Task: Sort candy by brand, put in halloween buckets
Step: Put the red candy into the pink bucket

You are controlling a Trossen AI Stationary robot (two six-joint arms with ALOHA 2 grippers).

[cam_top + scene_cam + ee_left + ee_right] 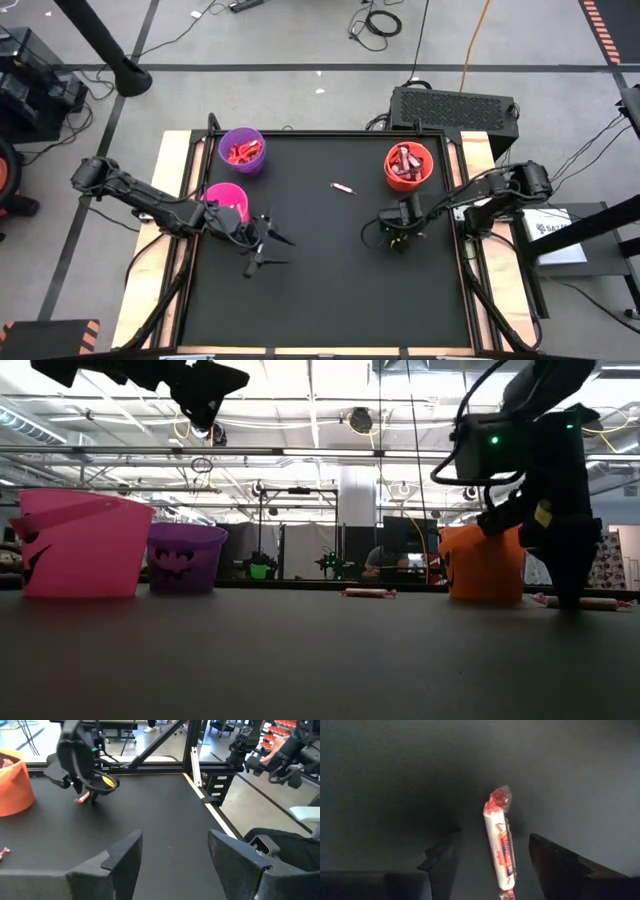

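Buckets (pixel 241 150) number three; two candy sticks (pixel 344 188) lie loose.

The setting is a robotics lab: cables (pixel 378 22) cross the taped floor, with workstations (pixel 400 540) under exposed ceiling trusses.

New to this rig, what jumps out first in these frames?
The three small round plastic buckets: purple at the black mat's far left corner, magenta-pink just nearer beside the left arm, orange at the far right. Next, the right gripper, open and low over the mat with a thin pinkish-white wrapped candy stick between its fingers. The left gripper is open and empty by the pink bucket.
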